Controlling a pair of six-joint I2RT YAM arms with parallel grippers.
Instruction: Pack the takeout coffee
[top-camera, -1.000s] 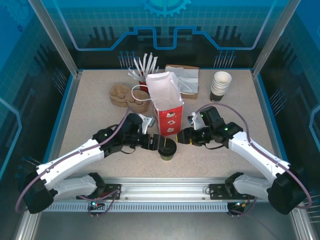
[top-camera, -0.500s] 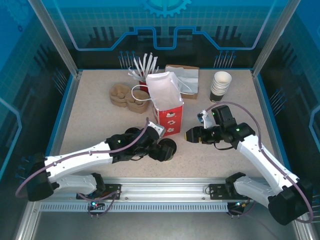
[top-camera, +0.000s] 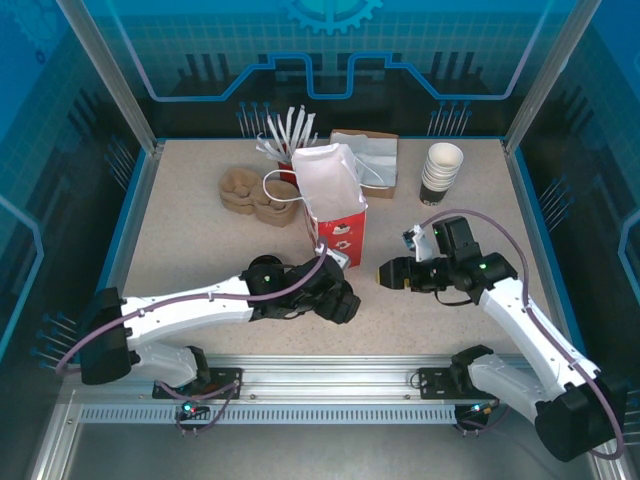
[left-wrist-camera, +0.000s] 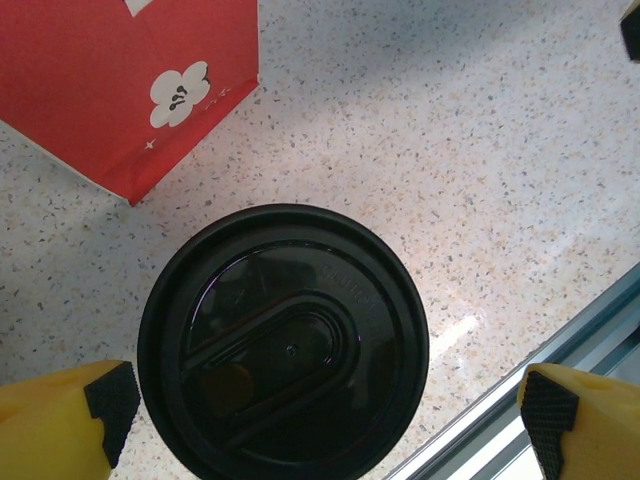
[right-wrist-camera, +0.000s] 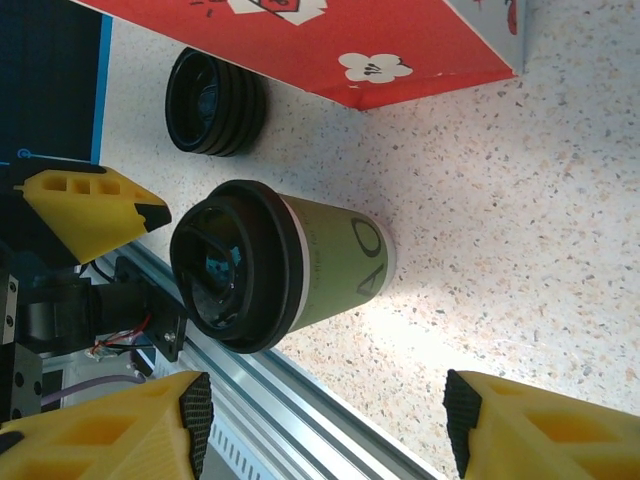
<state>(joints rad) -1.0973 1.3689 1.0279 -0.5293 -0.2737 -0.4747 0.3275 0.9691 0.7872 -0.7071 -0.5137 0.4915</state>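
Takeout coffee (right-wrist-camera: 340, 270): left wrist lid (left-wrist-camera: 285, 345), right wrist green side

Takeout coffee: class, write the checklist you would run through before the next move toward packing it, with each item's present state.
1. Takeout coffee upright, lid on: ok.
2. Left gripper open, straddling the cup without touching: ok.
3. Right gripper open, apart from the cup: ok.
4. Red bag upright beside the cup, top open: ok.
5. Free room inside the bag: cannot tell.
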